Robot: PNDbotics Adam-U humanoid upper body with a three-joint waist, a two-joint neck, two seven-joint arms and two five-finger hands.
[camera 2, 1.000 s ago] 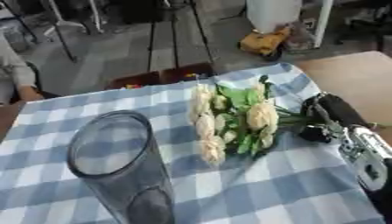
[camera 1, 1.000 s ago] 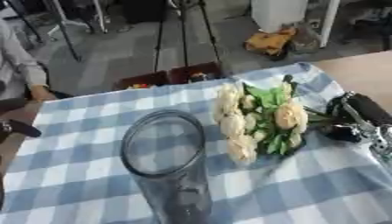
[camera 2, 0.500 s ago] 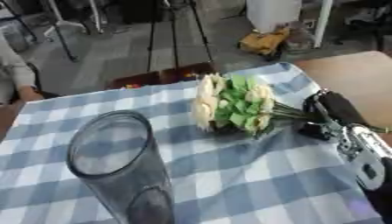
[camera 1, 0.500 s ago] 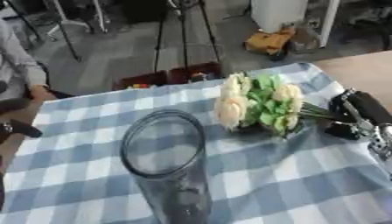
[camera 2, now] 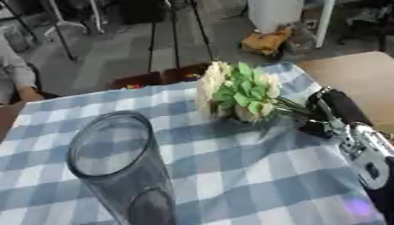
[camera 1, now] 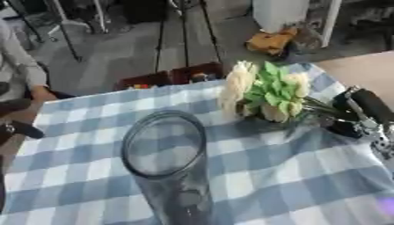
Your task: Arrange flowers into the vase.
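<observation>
Flowers point(camera 2: 235, 92): one bunch, cream blooms with green leaves, lifted above the far right part of the table, heads pointing left and away, stems running right into the right hand point(camera 2: 327, 115). Roughly four or five blooms show; exact count unclear, they overlap. The bunch casts a shadow on the cloth under it.

Right hand: comes in from the right edge, black with a silver forearm, held low over the table's right side. Fingers closed round the stems, as far as the dark shapes allow; the stems end inside the hand.

Left hand: only a dark shape point(camera 1: 17, 129) at the left edge of the left eye view, just beside the table's edge. Cannot tell whether its fingers are apart or together.

Vase point(camera 1: 168, 162): one, clear glass, tall, standing upright on the near middle of the table, mouth open toward the camera, nothing in it. Well apart from the flowers, to their left and nearer.

Tablecloth point(camera 2: 254, 176): one, blue and white check, covering the table.
</observation>
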